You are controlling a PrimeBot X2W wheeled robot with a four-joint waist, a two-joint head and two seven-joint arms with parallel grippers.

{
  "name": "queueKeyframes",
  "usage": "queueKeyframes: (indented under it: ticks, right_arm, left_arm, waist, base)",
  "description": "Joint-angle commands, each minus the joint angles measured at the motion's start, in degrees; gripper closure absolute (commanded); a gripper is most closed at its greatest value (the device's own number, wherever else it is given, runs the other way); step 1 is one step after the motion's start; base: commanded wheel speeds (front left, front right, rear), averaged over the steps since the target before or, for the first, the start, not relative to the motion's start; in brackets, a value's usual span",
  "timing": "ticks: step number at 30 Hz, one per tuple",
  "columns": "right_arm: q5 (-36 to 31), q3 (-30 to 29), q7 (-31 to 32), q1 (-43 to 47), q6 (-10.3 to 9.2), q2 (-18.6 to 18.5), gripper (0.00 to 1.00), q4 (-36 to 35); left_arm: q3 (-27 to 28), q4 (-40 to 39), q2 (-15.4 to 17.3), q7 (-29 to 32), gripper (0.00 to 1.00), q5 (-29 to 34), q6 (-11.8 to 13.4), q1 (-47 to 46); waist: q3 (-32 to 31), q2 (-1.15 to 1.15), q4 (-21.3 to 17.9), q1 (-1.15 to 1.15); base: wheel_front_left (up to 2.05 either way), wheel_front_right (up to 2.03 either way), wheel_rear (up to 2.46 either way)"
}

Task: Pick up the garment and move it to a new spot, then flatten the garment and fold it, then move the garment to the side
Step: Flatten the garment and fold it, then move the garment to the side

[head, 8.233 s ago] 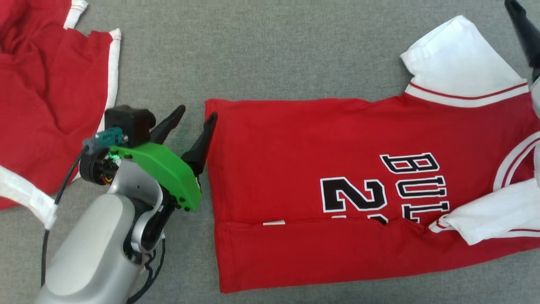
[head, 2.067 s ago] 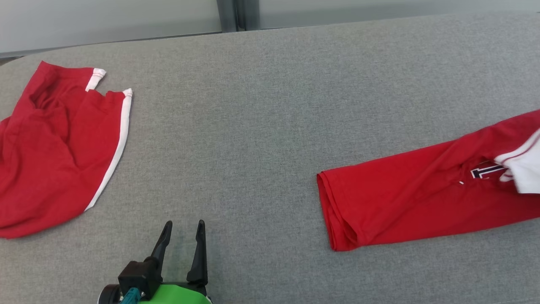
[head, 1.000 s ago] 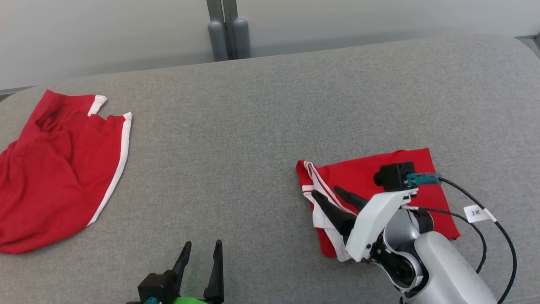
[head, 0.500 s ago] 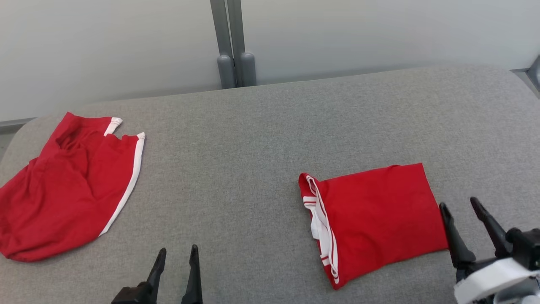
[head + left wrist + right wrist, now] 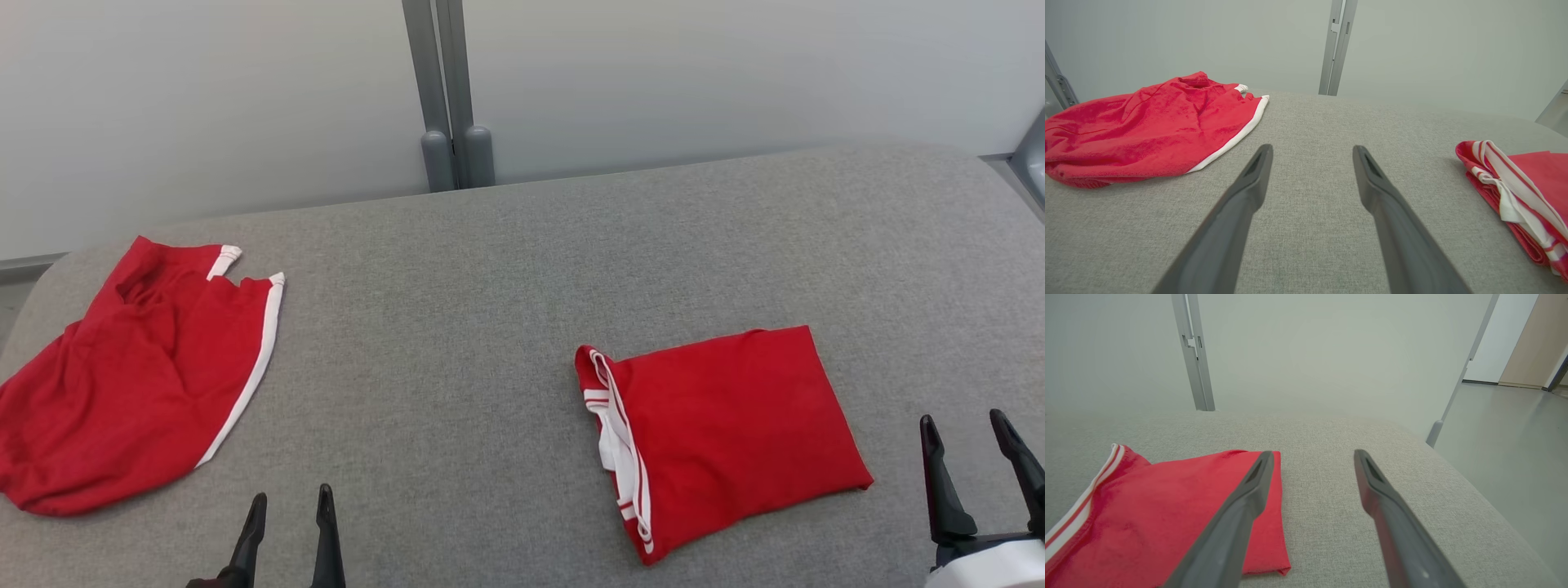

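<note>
Since a second ago the right gripper (image 5: pixel 962 417) has come off the folded red jersey (image 5: pixel 735 425). Back then it was at the right edge. It now sits at the lower right of the head view, apart from the jersey's right side, with its jaws spread wide and empty. The left gripper (image 5: pixel 292 492) shows at the bottom edge, also open and holding nothing, above bare grey cloth.

The jersey lies as a flat rectangle on the right half of the grey padded table (image 5: pixel 490 327), with its white-and-red striped trim bunched along its left edge. Red shorts (image 5: pixel 139 376) with a white side stripe lie rumpled at the table's far left — well apart from the jersey. A grey post (image 5: pixel 445 90) stands behind the table against the pale wall.
</note>
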Motion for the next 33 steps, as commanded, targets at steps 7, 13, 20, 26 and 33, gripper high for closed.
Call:
queueKeyframes:
  ticks: [7, 13, 20, 26, 33]
  right_arm:
    - [-0.1, 1.9, -0.2, 1.0, -0.02, 1.2, 0.0, -1.9]
    - [0.1, 2.8, -0.2, 1.0, -0.02, 1.1, 0.0, -1.7]
    - [0.5, 3.4, -0.2, 0.5, -0.02, 0.7, 0.0, -1.9]
    - [6.5, 2.2, -0.2, -3.9, 0.0, -2.1, 0.0, 4.6]
    - [19.7, 15.5, 16.0, -16.5, -0.02, -13.4, 0.0, 15.8]
  left_arm:
    - [0.6, -0.4, 0.1, -0.2, 0.0, 0.6, 0.2, 1.5]
    - [0.4, -0.5, 0.1, -0.2, 0.0, 0.7, 0.0, 1.4]
    - [0.6, -0.8, 0.1, -0.2, 0.0, 0.6, 0.2, 1.6]
    - [0.4, -1.4, 0.1, -0.2, 0.0, 0.9, 0.2, 0.7]
    - [-0.4, -1.1, 0.1, -0.2, 0.0, 2.5, -0.4, -2.8]
  waist:
    - [-0.5, 0.0, 1.1, 0.0]
    - [-0.4, 0.0, 1.9, 0.0]
    - [-0.2, 0.0, 2.2, 0.0]
    - [1.3, 0.0, 2.0, 0.0]
    - [6.9, 0.0, 3.4, 0.0]
  base:
    - [0.0, 0.0, 0.0]
    - [0.0, 0.0, 0.0]
    - [0.0, 0.0, 0.0]
    - [0.0, 0.0, 0.0]
    - [0.0, 0.0, 0.0]
